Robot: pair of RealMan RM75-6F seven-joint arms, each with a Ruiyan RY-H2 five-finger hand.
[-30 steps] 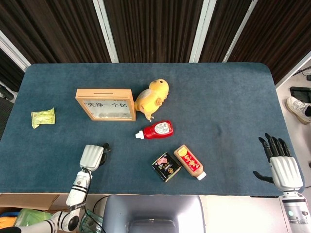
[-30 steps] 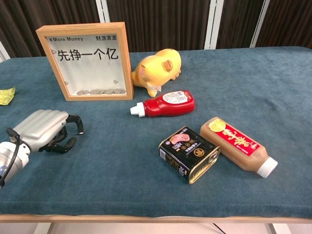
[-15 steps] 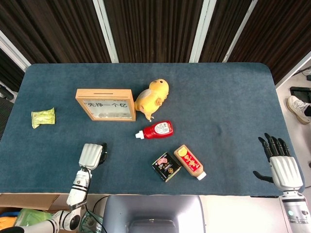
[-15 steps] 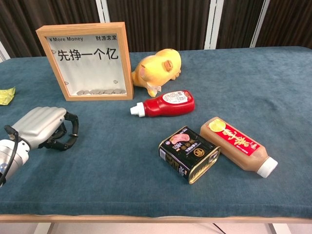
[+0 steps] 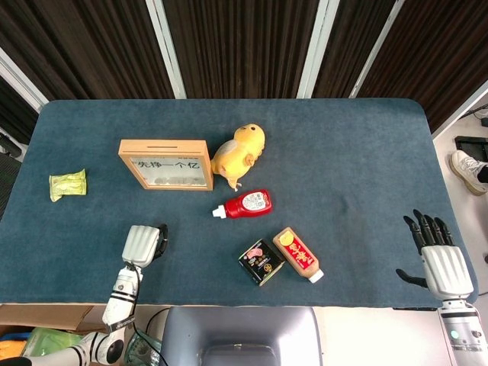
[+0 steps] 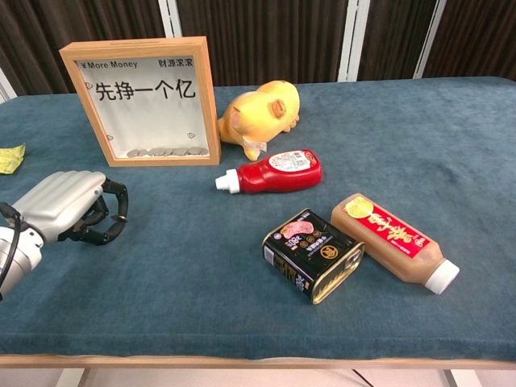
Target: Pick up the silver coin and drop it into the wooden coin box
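The wooden coin box (image 5: pixel 166 164) stands upright at the back left, its top slot facing the head view; the chest view shows its glass front (image 6: pixel 149 101) with several coins at the bottom. My left hand (image 5: pixel 142 245) hovers just above the cloth in front of the box, its fingers (image 6: pixel 113 211) curled in against the thumb. No silver coin lies loose on the cloth; it is hidden within that pinch. My right hand (image 5: pixel 441 259) stays at the table's front right corner with fingers spread, holding nothing.
A yellow plush chick (image 5: pixel 239 154) leans beside the box. A red ketchup bottle (image 5: pixel 245 204), a black tin (image 5: pixel 261 261) and a brown bottle (image 5: pixel 298 254) lie mid-table. A green packet (image 5: pixel 67 184) sits far left.
My left hand's fingers left the cloth and curled in tighter, and the hand rose slightly. The right hand barely moved.
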